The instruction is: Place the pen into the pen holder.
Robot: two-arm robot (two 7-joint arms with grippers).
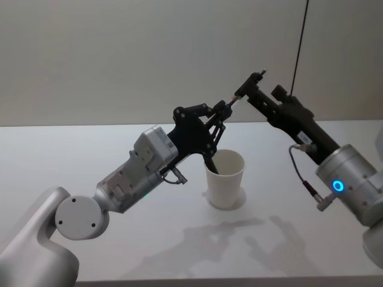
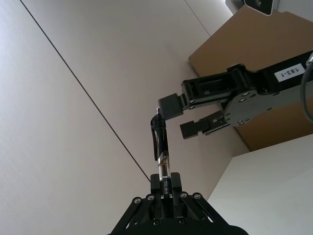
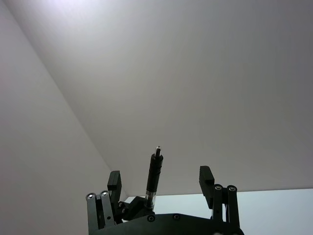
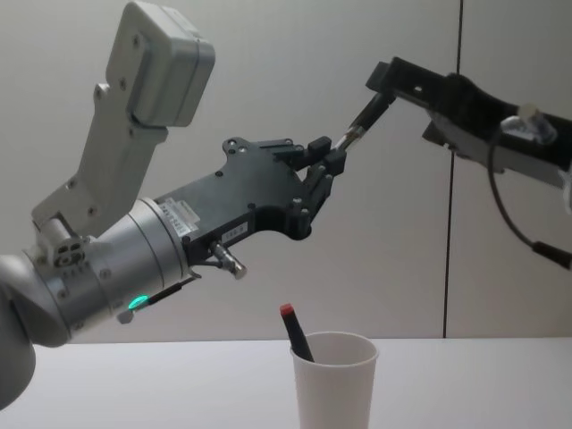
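Pen holder [image 4: 333, 382], a white paper cup, stands upright on the white table [image 1: 119, 251], nearest in the chest view. One pen with a red cap [image 4: 287, 312] already leans inside it against the rim.

Above and behind the cup, held in the air: the pen [image 2: 160, 147] for this task, a slim black barrel with a clip and a clear section near one end. Left gripper [image 2: 167, 188] is clamped on the clear lower end, and the pen stands out beyond its fingertips. Right gripper [image 2: 183, 117] sits at the clip end with its fingers spread; in the left wrist view one pad lies against or just beside the pen top, the other stands apart from it. In the right wrist view the pen [image 3: 152, 178] rises between the spread fingers without clear contact on either side.

Handling judgement: the pen is light, stiff and smooth, likely to pivot if pinched at one end only. Best hold is across the barrel mid-length. The cup is light and thin-walled and would tip easily if the rim is knocked.

Pose: left arm reaches forward and upward from the lower left, wrist tilted up. Right arm comes from the right side, forearm angled up and inward toward the left gripper, well above the cup.
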